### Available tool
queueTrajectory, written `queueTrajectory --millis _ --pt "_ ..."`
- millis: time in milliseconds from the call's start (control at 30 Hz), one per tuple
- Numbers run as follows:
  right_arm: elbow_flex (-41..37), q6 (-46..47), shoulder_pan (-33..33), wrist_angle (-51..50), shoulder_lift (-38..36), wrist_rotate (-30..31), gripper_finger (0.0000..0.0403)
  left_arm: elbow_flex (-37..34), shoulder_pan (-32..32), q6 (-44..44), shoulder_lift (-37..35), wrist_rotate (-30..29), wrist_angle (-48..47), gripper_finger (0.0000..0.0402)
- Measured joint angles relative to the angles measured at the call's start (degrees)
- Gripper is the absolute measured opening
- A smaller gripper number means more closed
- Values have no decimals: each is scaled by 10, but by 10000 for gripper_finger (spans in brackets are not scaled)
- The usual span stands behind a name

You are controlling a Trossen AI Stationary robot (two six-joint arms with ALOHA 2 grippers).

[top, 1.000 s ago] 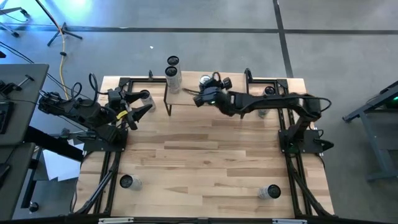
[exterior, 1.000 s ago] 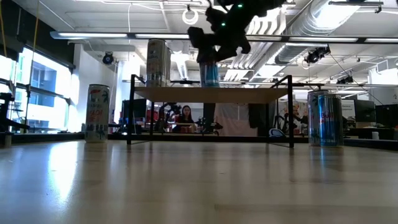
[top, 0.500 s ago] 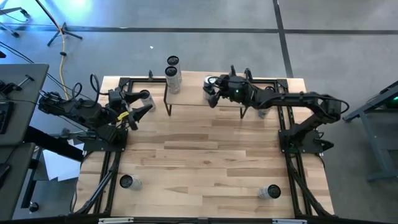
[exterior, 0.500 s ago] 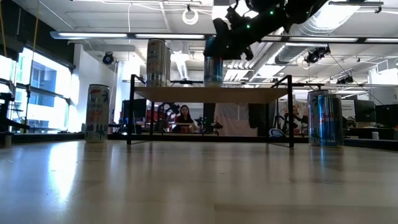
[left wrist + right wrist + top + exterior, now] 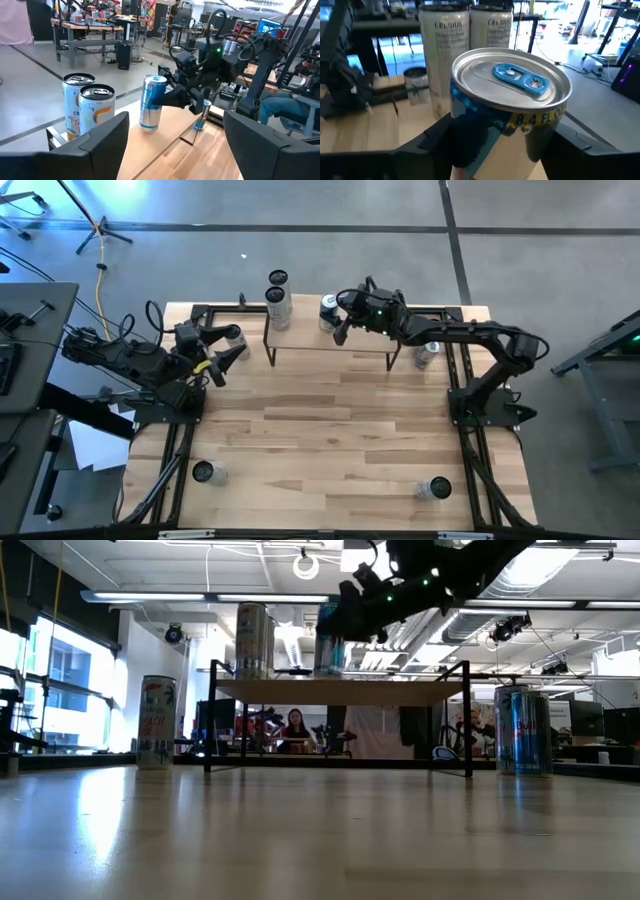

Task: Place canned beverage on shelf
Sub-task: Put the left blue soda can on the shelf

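Blue-and-silver can (image 5: 151, 101) stands upright on the shelf (image 5: 360, 346), near a white can (image 5: 279, 308) at its end. Right gripper (image 5: 337, 315) fingers sit around the blue can; left gripper (image 5: 222, 352) fingers are spread wide beside the shelf.

Smooth grey concrete floor (image 5: 400, 205) crossed by dark seam lines. Exposed silver ceiling ducts (image 5: 545, 570) and long fluorescent strip lights (image 5: 200, 597). Bright tall window (image 5: 62, 675) at one side. Cluttered grey workbench (image 5: 87, 35) beyond.

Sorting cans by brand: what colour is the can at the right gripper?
Blue and silver can; left wrist view.
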Motion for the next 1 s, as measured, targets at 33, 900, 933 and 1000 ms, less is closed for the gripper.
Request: queueTrajectory --millis 33,900,933,1000 --pt "0 0 -1 6 5 -4 227 0 0 0 0 0 -1 296" --pt "1 -40 19 16 27 6 256 0 0 4 0 0 -2 296" --pt "1 -38 18 13 27 6 256 0 0 5 0 0 -2 296" --pt "2 -34 18 11 27 7 256 0 0 5 0 0 -2 296"
